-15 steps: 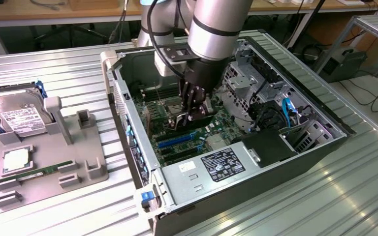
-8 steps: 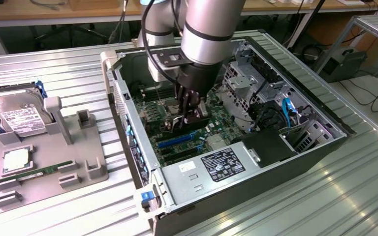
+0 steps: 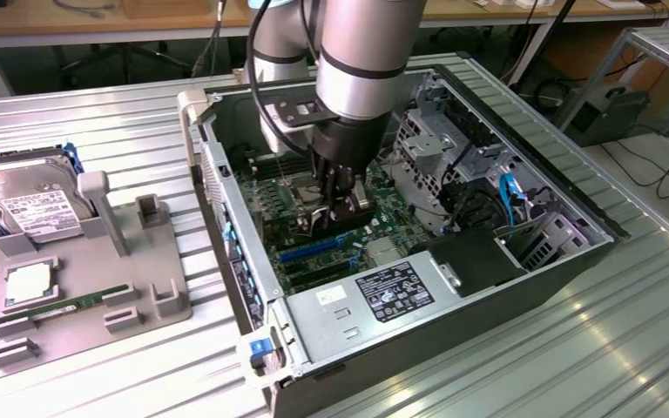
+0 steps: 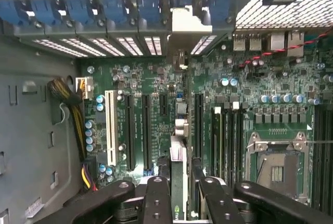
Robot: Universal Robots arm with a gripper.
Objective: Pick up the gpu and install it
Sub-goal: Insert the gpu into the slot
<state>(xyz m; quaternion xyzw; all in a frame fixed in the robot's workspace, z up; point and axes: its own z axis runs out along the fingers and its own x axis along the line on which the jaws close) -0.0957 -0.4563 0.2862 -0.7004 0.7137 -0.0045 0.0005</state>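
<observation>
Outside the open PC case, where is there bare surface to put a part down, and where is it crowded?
Bare ribbed metal table lies along the case's side toward the exterior view's right, and between the case and the grey parts holder. The holder is crowded: hard drive, CPU, RAM stick. Inside the case, the pincer holds the gpu over the motherboard.

The arm (image 3: 364, 52) runs off the exterior view's top edge and hides the motherboard (image 3: 364, 228) behind it. In the wrist view the gpu (image 4: 178, 182) shows edge-on, its faces hidden between the fingers (image 4: 157, 200). The drive's (image 3: 35, 209) label is too small to read.
</observation>
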